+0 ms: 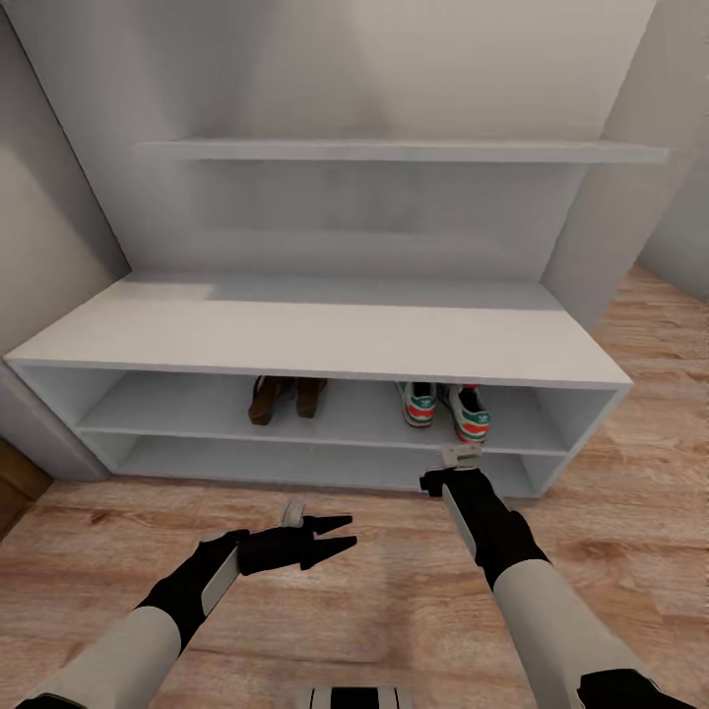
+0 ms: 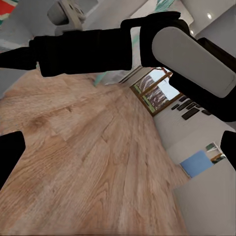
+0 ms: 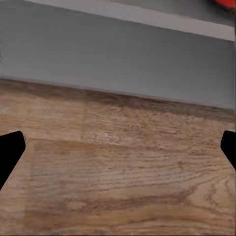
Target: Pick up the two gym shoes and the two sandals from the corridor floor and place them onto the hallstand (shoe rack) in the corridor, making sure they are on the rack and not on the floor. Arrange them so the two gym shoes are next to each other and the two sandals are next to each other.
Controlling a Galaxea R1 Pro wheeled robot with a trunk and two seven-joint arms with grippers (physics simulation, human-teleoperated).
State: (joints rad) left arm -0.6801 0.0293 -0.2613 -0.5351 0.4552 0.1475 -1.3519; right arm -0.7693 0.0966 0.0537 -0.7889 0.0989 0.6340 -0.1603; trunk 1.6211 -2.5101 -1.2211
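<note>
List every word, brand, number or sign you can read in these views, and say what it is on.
None can be read.
Gym shoes: green stripes and red patches, any logo too small to make out.
Sandals: no marking seen.
Hallstand: plain, no label.
Wall pictures in the left wrist view: too blurred.

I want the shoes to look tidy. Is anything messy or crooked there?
Nothing stands out. The two sandals sit side by side on the upper shelf of the hallstand, and the two gym shoes sit together further right. One gym shoe angles slightly outward. None lie on the floor.
</note>
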